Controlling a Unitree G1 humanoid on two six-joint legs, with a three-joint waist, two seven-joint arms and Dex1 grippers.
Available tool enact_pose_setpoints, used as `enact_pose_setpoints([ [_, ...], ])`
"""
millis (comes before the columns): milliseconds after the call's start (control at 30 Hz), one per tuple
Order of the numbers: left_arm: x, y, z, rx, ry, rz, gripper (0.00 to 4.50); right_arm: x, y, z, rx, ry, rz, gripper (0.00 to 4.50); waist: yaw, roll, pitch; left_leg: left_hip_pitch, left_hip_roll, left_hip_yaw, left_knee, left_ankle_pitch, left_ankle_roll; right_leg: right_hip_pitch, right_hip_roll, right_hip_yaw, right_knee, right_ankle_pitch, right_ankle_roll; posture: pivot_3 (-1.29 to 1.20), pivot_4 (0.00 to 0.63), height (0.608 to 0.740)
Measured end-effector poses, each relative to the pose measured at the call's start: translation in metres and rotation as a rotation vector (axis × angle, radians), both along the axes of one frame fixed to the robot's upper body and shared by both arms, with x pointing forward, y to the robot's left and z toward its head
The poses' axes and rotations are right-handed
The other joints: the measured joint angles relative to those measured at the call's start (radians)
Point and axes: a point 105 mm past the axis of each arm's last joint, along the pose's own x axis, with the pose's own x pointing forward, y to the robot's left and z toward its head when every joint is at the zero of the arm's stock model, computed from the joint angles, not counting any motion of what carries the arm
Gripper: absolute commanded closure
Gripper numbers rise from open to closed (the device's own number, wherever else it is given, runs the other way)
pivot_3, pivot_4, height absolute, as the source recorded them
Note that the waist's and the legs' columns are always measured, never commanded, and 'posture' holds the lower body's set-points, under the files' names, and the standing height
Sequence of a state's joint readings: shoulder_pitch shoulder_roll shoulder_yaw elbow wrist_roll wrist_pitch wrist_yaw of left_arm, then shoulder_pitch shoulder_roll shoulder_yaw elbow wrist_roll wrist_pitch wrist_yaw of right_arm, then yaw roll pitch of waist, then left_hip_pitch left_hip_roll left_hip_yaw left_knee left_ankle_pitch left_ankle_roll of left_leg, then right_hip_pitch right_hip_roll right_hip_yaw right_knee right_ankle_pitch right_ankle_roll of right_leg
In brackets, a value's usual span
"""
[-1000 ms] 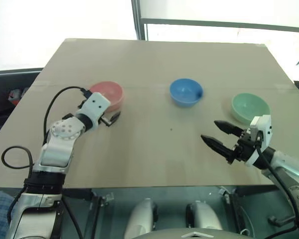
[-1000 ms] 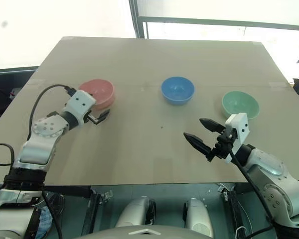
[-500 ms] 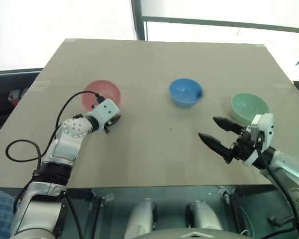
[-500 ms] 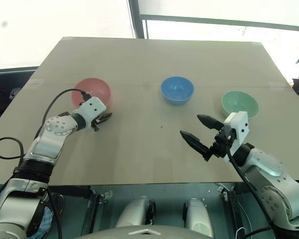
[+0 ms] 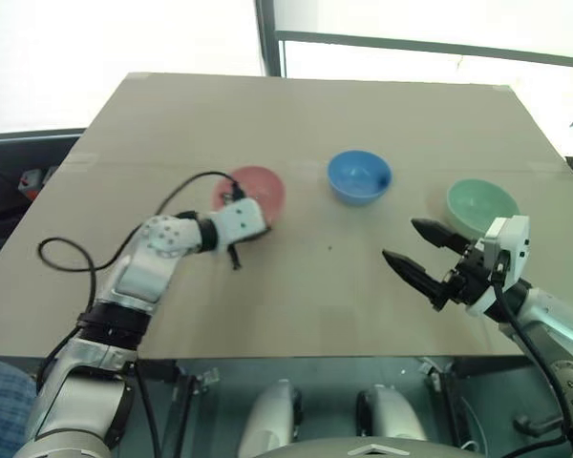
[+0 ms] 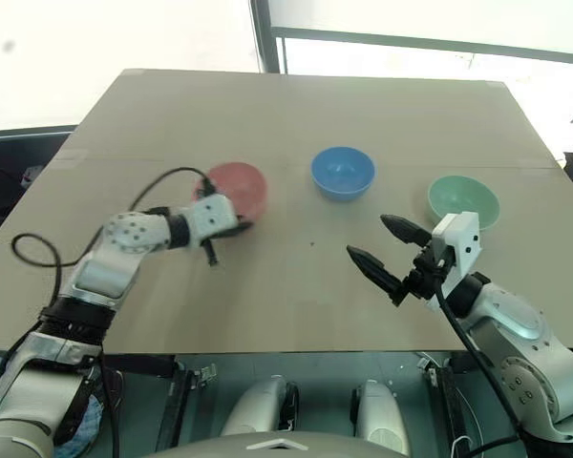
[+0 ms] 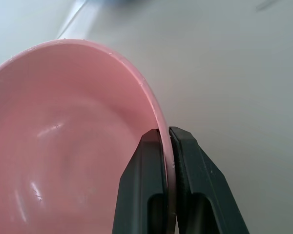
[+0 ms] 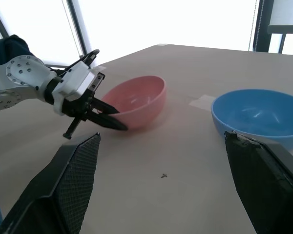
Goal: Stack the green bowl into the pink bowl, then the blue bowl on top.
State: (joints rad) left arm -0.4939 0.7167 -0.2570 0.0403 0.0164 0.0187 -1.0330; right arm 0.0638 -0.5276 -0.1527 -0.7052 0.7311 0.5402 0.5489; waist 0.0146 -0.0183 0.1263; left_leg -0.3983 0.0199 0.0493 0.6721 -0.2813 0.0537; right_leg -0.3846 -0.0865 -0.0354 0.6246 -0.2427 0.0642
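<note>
The left tool (image 7: 168,146) pinches the pink bowl's (image 5: 259,187) near rim; the bowl sits mouth-up, left of the blue bowl (image 5: 359,176). The green bowl (image 5: 480,204) sits far right, beyond the spread-open right tool (image 5: 415,246).

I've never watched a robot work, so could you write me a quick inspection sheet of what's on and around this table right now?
Surface: tan table, bare apart from three bowls and a tiny dark speck.
Job's things: pink bowl, blue bowl and green bowl sit apart in a row; nothing stacked yet.
Clutter: nothing seen.
Grippers: left gripper is shut on the pink bowl's rim, one finger inside, one outside; right gripper is open, holding nothing, in front of the green bowl.
Cables: black cable loops from the left wrist.
Surroundings: bright windows beyond the table's far edge.
</note>
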Motion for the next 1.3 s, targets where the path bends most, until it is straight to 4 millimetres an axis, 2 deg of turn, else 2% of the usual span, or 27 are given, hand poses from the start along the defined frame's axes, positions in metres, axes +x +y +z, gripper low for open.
enact_pose_setpoints([
  [133, -0.032, -0.028, 0.005, 0.076, 0.003, -0.242, 4.43, 0.001, -0.001, -0.001, -0.002, -0.002, -0.011, 0.22, -0.002, 0.001, 0.000, 0.001, 0.001, 0.000, 0.000, 0.000, 0.000, 0.000, 0.002, 0.000, 0.000, 0.000, 0.000, 0.00, 0.150, 0.740],
  [233, -0.037, -0.030, 0.003, 0.105, 0.001, -0.282, 4.43, 0.003, -0.002, -0.001, 0.001, -0.003, -0.024, 0.22, -0.001, 0.001, 0.000, 0.002, 0.001, 0.000, 0.000, -0.001, 0.002, 0.000, 0.003, 0.000, 0.000, 0.000, 0.000, 0.00, 0.150, 0.740],
  [300, -0.036, -0.030, 0.002, 0.115, -0.004, -0.287, 3.71, 0.003, -0.002, -0.001, 0.008, -0.008, -0.028, 0.22, -0.001, 0.001, 0.000, 0.002, 0.001, 0.000, 0.000, -0.001, 0.002, 0.000, 0.003, 0.000, 0.001, 0.000, 0.000, 0.00, 0.150, 0.740],
  [333, -0.037, -0.030, 0.002, 0.115, -0.006, -0.294, 3.54, 0.003, -0.002, 0.000, 0.011, -0.013, -0.030, 0.22, -0.001, 0.001, 0.000, 0.002, 0.002, 0.000, 0.000, -0.001, 0.002, 0.000, 0.003, 0.001, 0.001, 0.000, 0.000, 0.00, 0.150, 0.740],
  [367, -0.037, -0.030, 0.001, 0.118, -0.009, -0.302, 2.81, 0.003, -0.002, 0.000, 0.012, -0.015, -0.030, 0.22, 0.000, 0.001, 0.000, 0.002, 0.001, 0.000, 0.000, -0.001, 0.002, 0.000, 0.003, 0.001, 0.001, 0.000, 0.000, 0.00, 0.150, 0.740],
  [400, -0.037, -0.030, 0.000, 0.121, -0.011, -0.304, 2.77, 0.003, -0.001, 0.000, 0.012, -0.014, -0.029, 0.22, 0.001, 0.001, 0.000, 0.001, 0.001, 0.000, 0.000, -0.001, 0.002, 0.000, 0.003, 0.001, 0.000, 0.000, 0.000, 0.00, 0.150, 0.740],
  [433, -0.036, -0.029, -0.001, 0.133, -0.019, -0.305, 2.32, 0.003, 0.000, -0.001, 0.012, -0.013, -0.028, 0.22, 0.001, 0.001, 0.000, 0.001, 0.001, 0.000, 0.000, -0.001, 0.002, 0.000, 0.002, 0.001, 0.000, 0.000, 0.000, 0.00, 0.150, 0.740],
  [467, -0.035, -0.029, -0.003, 0.140, -0.023, -0.307, 2.17, 0.003, 0.000, -0.001, 0.012, -0.012, -0.028, 0.22, 0.001, 0.001, 0.000, 0.001, 0.001, 0.000, 0.000, -0.001, 0.002, 0.000, 0.002, 0.001, 0.000, 0.000, 0.000, 0.00, 0.150, 0.740],
  [500, -0.034, -0.028, -0.006, 0.149, -0.029, -0.307, 1.79, 0.003, 0.000, -0.001, 0.011, -0.013, -0.030, 0.22, 0.001, 0.001, 0.000, 0.001, 0.001, 0.000, 0.000, -0.001, 0.002, 0.000, 0.002, 0.001, 0.000, 0.000, 0.000, 0.00, 0.150, 0.740],
  [533, -0.031, -0.033, -0.007, 0.102, -0.056, -0.302, 1.33, 0.004, -0.001, -0.001, 0.008, -0.015, -0.036, 0.22, 0.002, 0.001, 0.000, 0.001, 0.001, 0.000, 0.000, -0.001, 0.001, 0.000, 0.002, 0.001, 0.000, 0.000, 0.000, 0.00, 0.150, 0.740],
  [600, -0.029, -0.043, -0.001, 0.025, -0.105, -0.301, 0.79, 0.004, -0.001, -0.001, 0.006, -0.017, -0.038, 0.22, 0.003, 0.000, 0.001, 0.000, 0.001, -0.001, 0.001, -0.001, 0.002, 0.000, 0.002, 0.000, 0.000, 0.000, 0.000, 0.00, 0.150, 0.740],
  [667, -0.025, -0.046, 0.010, -0.061, -0.155, -0.273, 0.02, 0.004, -0.001, -0.001, 0.006, -0.017, -0.045, 0.22, 0.001, 0.000, 0.001, 0.001, 0.001, 0.000, 0.001, -0.001, 0.002, 0.000, 0.002, 0.001, 0.000, 0.000, 0.000, 0.00, 0.150, 0.740],
  [767, -0.017, -0.036, 0.028, -0.269, -0.087, -0.135, 0.02, 0.004, -0.003, -0.005, 0.008, -0.002, -0.065, 0.22, -0.003, 0.000, 0.001, 0.001, 0.002, -0.001, 0.001, -0.001, 0.002, 0.000, 0.002, 0.000, 0.001, 0.000, 0.000, 0.00, 0.150, 0.740],
  [867, -0.007, -0.013, 0.040, -0.457, 0.047, 0.045, 0.02, 0.006, -0.008, -0.008, -0.002, 0.008, -0.105, 0.22, -0.003, 0.000, 0.001, 0.002, 0.003, -0.001, 0.001, -0.001, 0.002, 0.000, 0.002, 0.000, 0.001, 0.000, 0.000, 0.00, 0.150, 0.740],
  [967, 0.000, 0.015, 0.057, -0.658, 0.152, 0.207, 0.02, 0.020, -0.023, -0.017, -0.085, 0.025, -0.199, 0.22, -0.003, 0.000, 0.001, 0.002, 0.002, -0.001, 0.003, 0.000, 0.000, 0.000, 0.002, 0.000, 0.001, 0.000, 0.000, 0.00, 0.150, 0.740],
  [1033, -0.006, 0.033, 0.071, -0.767, 0.188, 0.259, 0.02, 0.037, -0.044, -0.026, -0.185, 0.036, -0.293, 0.22, -0.005, 0.000, 0.001, 0.002, 0.002, 0.000, 0.003, 0.001, -0.001, 0.000, 0.002, 0.001, 0.001, 0.000, 0.000, 0.00, 0.150, 0.740],
  [1100, -0.015, 0.044, 0.081, -0.816, 0.210, 0.271, 0.02, 0.050, -0.061, -0.032, -0.273, 0.048, -0.353, 0.22, -0.003, 0.000, 0.001, 0.002, 0.002, -0.001, 0.002, 0.001, -0.001, 0.000, 0.002, 0.001, 0.001, 0.000, 0.000, 0.00, 0.150, 0.740],
  [1300, -0.034, 0.049, 0.087, -0.785, 0.245, 0.239, 0.02, 0.084, -0.090, -0.029, -0.400, 0.015, -0.459, 0.22, -0.002, 0.001, 0.001, 0.002, 0.001, 0.000, 0.002, 0.001, -0.001, 0.000, 0.002, 0.001, 0.001, 0.000, 0.000, 0.00, 0.150, 0.740],
])
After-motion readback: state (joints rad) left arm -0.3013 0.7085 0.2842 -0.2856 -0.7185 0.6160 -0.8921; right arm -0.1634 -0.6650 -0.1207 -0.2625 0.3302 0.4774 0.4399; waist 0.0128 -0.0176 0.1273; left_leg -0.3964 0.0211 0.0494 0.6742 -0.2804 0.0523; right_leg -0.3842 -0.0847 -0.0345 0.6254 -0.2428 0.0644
